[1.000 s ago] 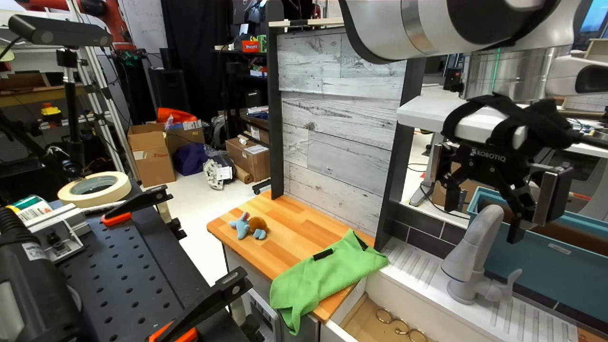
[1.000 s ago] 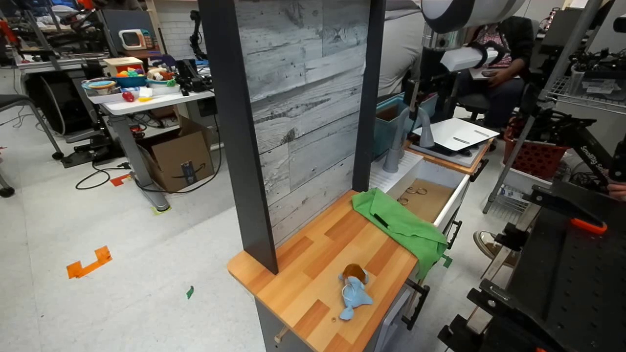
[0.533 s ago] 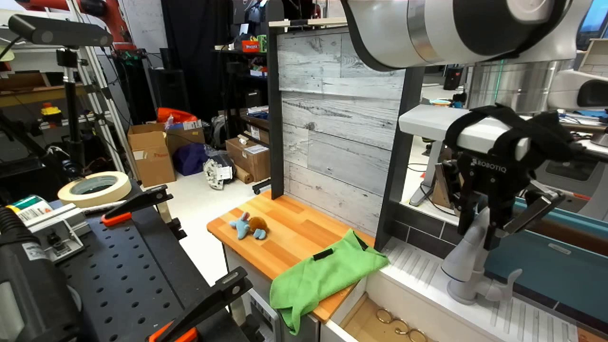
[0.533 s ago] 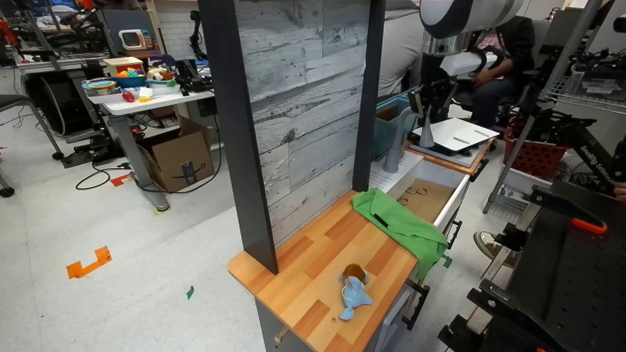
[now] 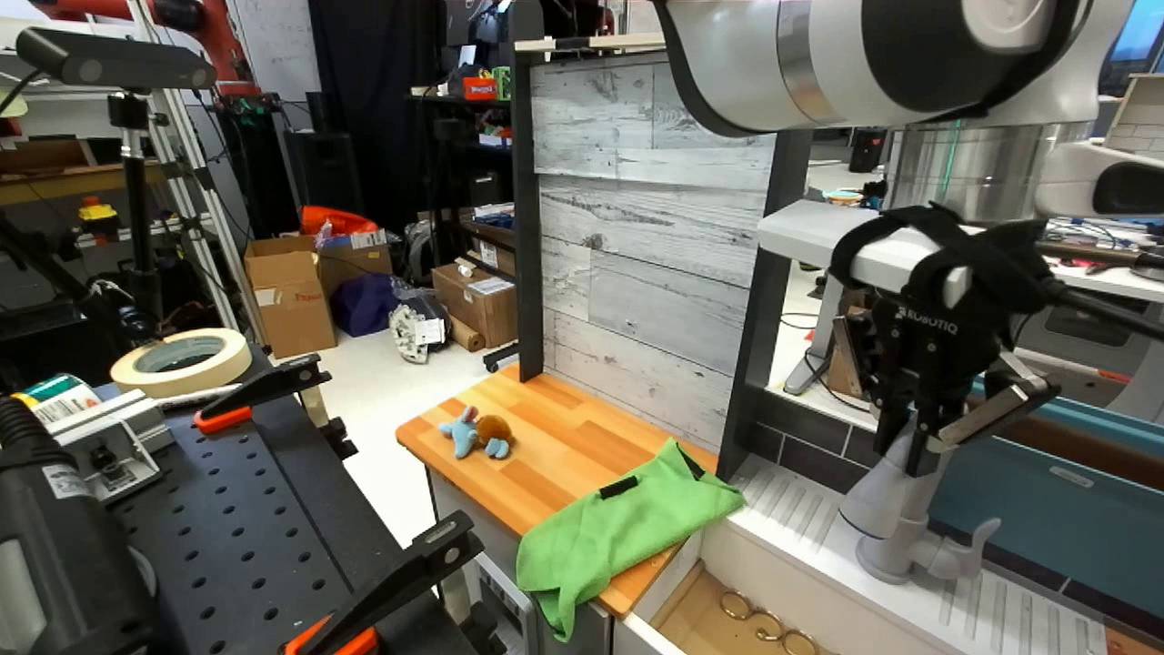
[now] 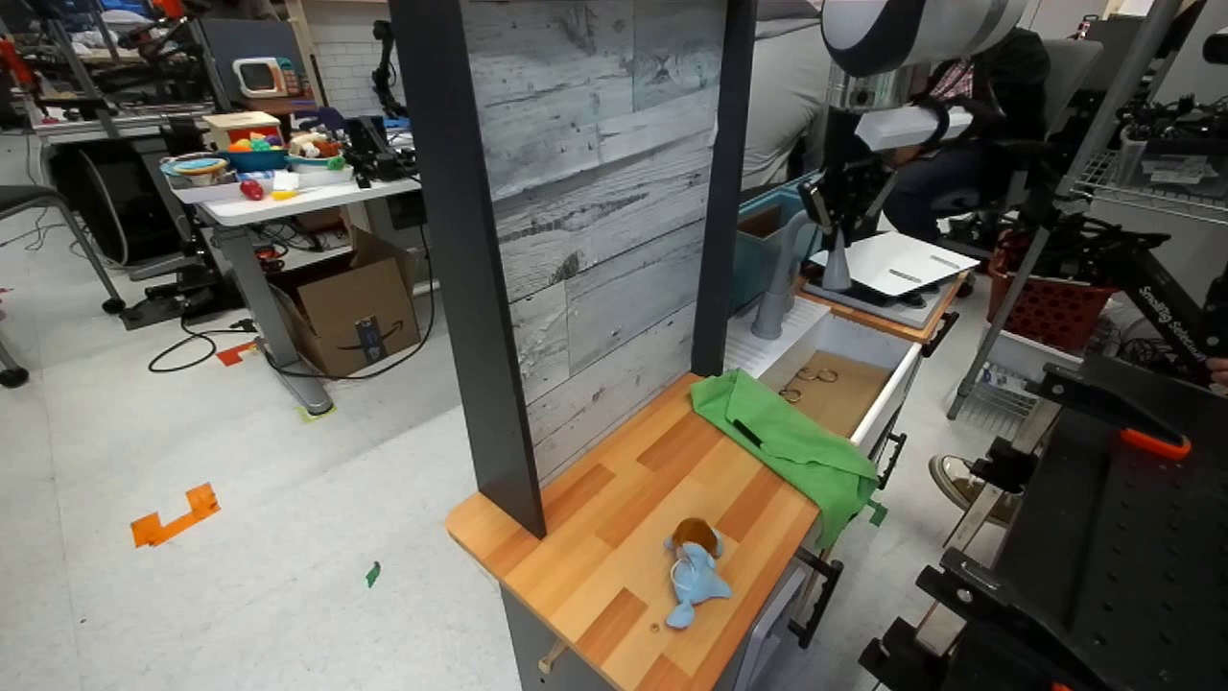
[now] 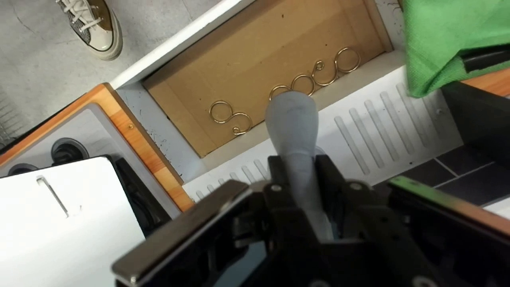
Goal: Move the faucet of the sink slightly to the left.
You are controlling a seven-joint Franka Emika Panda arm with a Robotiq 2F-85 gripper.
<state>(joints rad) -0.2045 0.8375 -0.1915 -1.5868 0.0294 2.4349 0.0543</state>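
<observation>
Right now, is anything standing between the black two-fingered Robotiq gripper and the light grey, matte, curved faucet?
Nothing visible is: in the wrist view, the gripper is closed on the faucet from both sides.

It's a lab: robot arm [image 5: 873, 64], mounted camera [image 5: 114, 61].

Upright light grey curved faucet [image 5: 887, 502] beside the white sink [image 5: 1037, 511]

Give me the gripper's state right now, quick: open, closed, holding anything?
Gripper: closed, holding the faucet from both sides.
</observation>
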